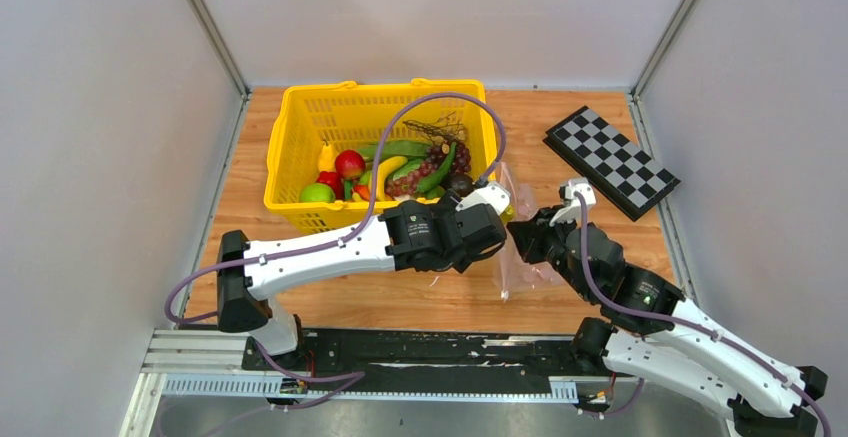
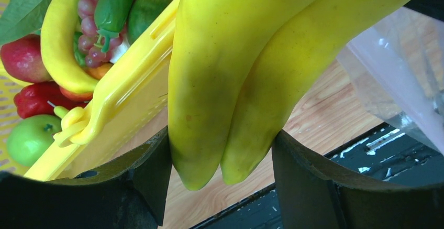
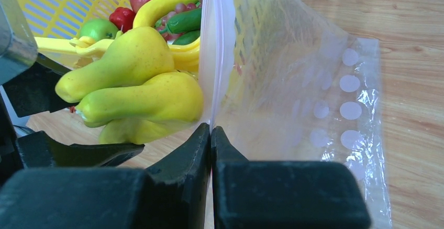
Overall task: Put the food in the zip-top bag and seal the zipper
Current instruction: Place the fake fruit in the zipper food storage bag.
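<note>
My left gripper [image 2: 222,158] is shut on a bunch of yellow bananas [image 2: 235,72], held above the wood beside the basket. In the right wrist view the bananas [image 3: 136,87] hang just left of the bag's mouth. My right gripper [image 3: 210,130] is shut on the pale pink-white zipper [image 3: 217,45] of the clear dotted zip-top bag [image 3: 314,93] and holds that edge up. In the top view the two grippers, left [image 1: 497,219] and right [image 1: 527,239], meet over the bag [image 1: 518,269]. The other food [image 1: 400,172] lies in the basket.
The yellow basket [image 1: 300,117] stands at the back left, its near wall close to my left gripper. A black-and-white checkerboard [image 1: 610,162] lies at the back right. The table's black front rail [image 1: 420,352] runs below the bag.
</note>
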Controlling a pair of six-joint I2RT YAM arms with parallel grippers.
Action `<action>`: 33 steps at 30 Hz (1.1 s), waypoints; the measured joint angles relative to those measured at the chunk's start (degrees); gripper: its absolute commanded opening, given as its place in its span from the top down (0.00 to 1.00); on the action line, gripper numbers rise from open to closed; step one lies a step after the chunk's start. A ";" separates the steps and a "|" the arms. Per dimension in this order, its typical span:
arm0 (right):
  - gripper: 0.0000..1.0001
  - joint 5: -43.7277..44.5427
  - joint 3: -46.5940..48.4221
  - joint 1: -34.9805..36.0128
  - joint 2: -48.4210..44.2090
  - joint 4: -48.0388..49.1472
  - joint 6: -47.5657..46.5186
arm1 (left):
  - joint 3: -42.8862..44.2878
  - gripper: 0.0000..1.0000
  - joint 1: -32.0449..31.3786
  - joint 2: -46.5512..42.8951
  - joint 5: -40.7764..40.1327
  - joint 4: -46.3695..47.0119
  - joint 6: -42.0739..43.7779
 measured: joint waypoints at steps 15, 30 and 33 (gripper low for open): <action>0.95 0.83 -4.07 0.00 -4.90 2.05 0.50 | -8.46 0.93 -0.22 -4.96 2.08 5.90 0.37; 0.96 2.47 -4.31 0.00 -4.83 0.79 2.64 | -20.94 0.98 10.10 -31.01 9.53 17.46 1.38; 0.96 2.19 -4.31 0.00 -4.26 0.79 2.67 | -19.17 1.00 19.71 -31.28 9.33 20.15 1.70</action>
